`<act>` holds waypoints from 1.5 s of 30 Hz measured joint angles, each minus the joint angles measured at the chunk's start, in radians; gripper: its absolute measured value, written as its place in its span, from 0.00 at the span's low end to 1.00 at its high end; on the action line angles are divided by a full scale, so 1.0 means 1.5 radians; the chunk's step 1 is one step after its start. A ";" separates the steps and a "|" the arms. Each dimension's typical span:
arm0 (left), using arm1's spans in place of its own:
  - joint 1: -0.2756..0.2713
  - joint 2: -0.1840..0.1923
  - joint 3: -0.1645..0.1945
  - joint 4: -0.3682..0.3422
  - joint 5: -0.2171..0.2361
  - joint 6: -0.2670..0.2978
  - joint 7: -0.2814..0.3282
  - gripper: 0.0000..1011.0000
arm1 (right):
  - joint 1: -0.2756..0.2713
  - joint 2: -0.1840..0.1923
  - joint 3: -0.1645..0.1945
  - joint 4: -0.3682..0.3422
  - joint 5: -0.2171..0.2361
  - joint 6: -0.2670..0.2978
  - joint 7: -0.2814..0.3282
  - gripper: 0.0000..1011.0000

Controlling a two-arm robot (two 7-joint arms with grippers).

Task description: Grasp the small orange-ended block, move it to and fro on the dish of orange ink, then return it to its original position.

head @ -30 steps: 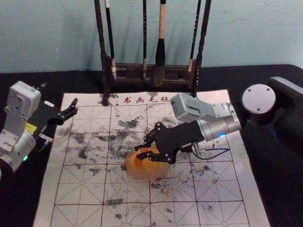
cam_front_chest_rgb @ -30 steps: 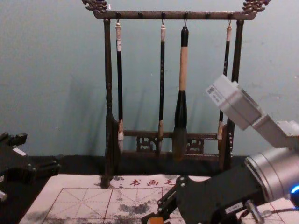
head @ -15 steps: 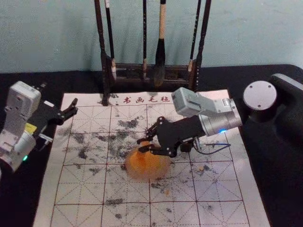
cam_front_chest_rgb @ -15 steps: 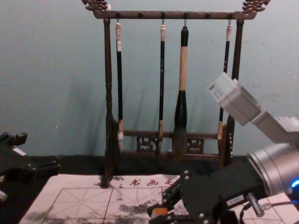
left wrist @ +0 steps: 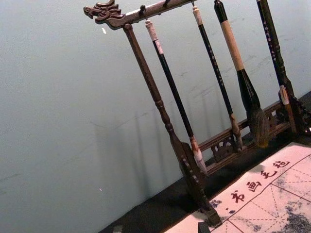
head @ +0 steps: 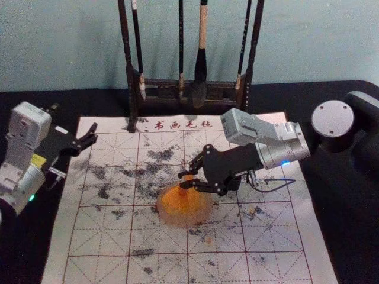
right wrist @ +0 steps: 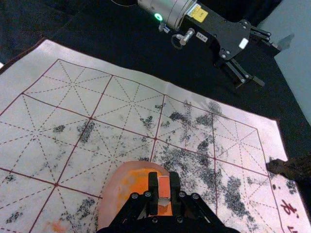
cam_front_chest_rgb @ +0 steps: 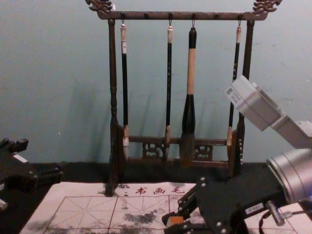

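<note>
My right gripper (head: 184, 180) is over the dish of orange ink (head: 177, 208) in the head view, shut on the small orange-ended block (head: 188, 178). In the right wrist view the block (right wrist: 164, 187) is held between the fingertips of the right gripper (right wrist: 164, 190), with the dish (right wrist: 109, 199) beneath it. Whether the block touches the ink I cannot tell. The chest view has the block's orange end (cam_front_chest_rgb: 175, 220) between the right gripper's fingers. Parked at the left side of the mat is my left gripper (head: 90, 139), its fingers apart.
The mat (head: 100, 236) carries red grid lines and dark ink smudges. Behind it stands a dark wooden rack (head: 160, 89) with several hanging brushes, among them a thick one (head: 200, 83). A small dark object (head: 234, 182) is beside the right gripper on the mat.
The right gripper has shifted to the right with the block, a little away from my body at first. More of the dish shows in the head view. The left arm is still.
</note>
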 joint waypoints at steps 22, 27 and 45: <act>0.000 0.000 0.000 0.000 0.000 0.000 0.000 0.99 | -0.007 0.009 0.006 -0.015 -0.001 0.004 -0.005 0.14; 0.000 0.000 0.000 0.000 0.000 0.000 0.000 0.99 | -0.020 0.029 0.019 -0.057 0.009 0.016 -0.019 0.14; 0.000 0.000 0.000 0.000 0.000 0.000 0.000 0.99 | -0.074 0.141 0.067 -0.246 0.030 0.059 -0.077 0.14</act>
